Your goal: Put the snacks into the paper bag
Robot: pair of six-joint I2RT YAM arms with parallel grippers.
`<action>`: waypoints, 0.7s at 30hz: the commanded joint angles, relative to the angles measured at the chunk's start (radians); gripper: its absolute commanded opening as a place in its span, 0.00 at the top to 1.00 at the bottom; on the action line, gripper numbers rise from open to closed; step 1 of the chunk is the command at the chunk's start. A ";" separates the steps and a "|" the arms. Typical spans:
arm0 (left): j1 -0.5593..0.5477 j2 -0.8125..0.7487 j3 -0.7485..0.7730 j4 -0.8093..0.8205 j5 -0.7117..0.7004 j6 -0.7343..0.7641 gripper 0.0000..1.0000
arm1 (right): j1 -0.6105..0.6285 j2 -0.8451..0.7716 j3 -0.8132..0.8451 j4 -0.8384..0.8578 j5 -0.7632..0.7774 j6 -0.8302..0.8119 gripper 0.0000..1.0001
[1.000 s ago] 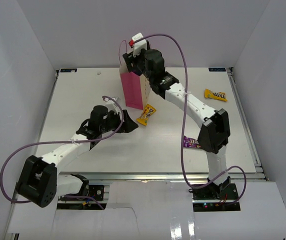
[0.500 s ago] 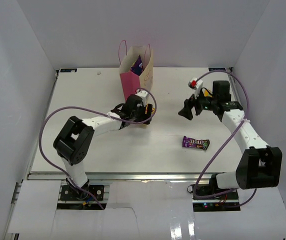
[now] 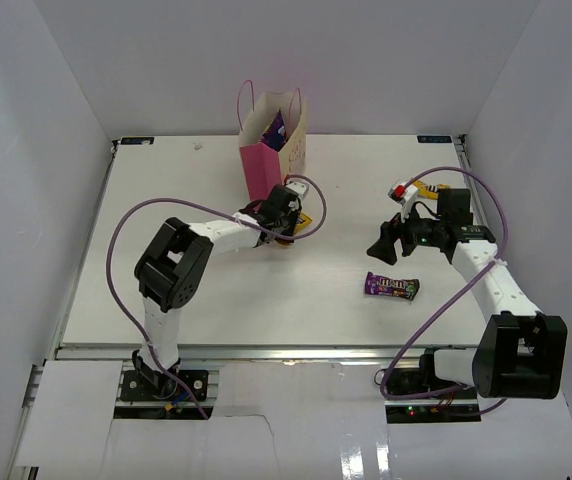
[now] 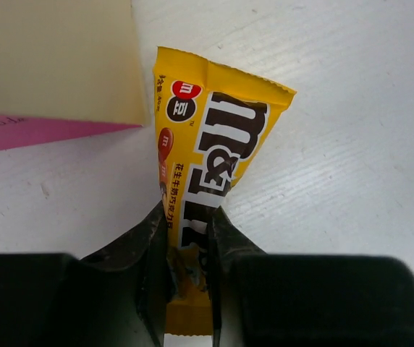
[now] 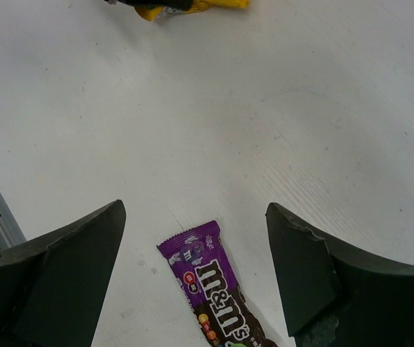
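Observation:
The paper bag [image 3: 271, 150], cream with pink sides, stands upright at the back of the table with a purple packet showing inside. Just in front of it lies a yellow candy packet [image 4: 214, 144], and my left gripper [image 4: 187, 231] is shut on its near end; the bag's corner [image 4: 55, 65] shows at upper left. A purple candy packet [image 5: 210, 282] lies flat on the table below my right gripper [image 5: 195, 217], whose jaws are wide open above it. The same purple packet [image 3: 392, 286] sits just below that gripper [image 3: 381, 245]. A second yellow packet [image 5: 192, 6] lies farther back.
White walls close in the table on three sides. The right arm's purple cable [image 3: 486, 200] loops over the right half of the table, and the left arm's cable [image 3: 126, 225] arcs above the left half. The second yellow packet [image 3: 426, 187] is partly hidden behind the right wrist.
My left arm has reached the yellow packet by the bag and its jaws have closed on it. My right arm has swung away from the bag and come over the purple packet.

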 commanded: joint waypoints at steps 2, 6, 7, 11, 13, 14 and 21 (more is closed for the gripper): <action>-0.028 -0.156 -0.072 -0.010 0.077 0.001 0.87 | -0.004 0.008 0.007 0.017 -0.031 -0.017 0.16; -0.028 -0.407 -0.149 0.014 0.180 -0.016 0.88 | -0.004 0.038 0.024 -0.065 -0.040 -0.147 0.14; -0.026 -0.445 -0.149 0.011 0.188 -0.018 0.88 | -0.004 0.049 0.031 -0.098 -0.046 -0.187 0.14; 0.004 -0.555 -0.049 -0.049 0.172 -0.008 0.87 | -0.004 0.114 0.059 -0.246 -0.016 -0.368 0.14; 0.027 -0.558 0.021 -0.071 0.162 -0.002 0.87 | -0.004 0.132 0.060 -0.266 0.022 -0.416 0.14; 0.056 -0.553 0.094 -0.086 0.157 -0.001 0.87 | -0.005 0.146 0.057 -0.271 0.033 -0.424 0.14; 0.193 -0.340 0.428 -0.129 0.159 0.012 0.85 | -0.004 0.169 0.047 -0.267 0.047 -0.424 0.15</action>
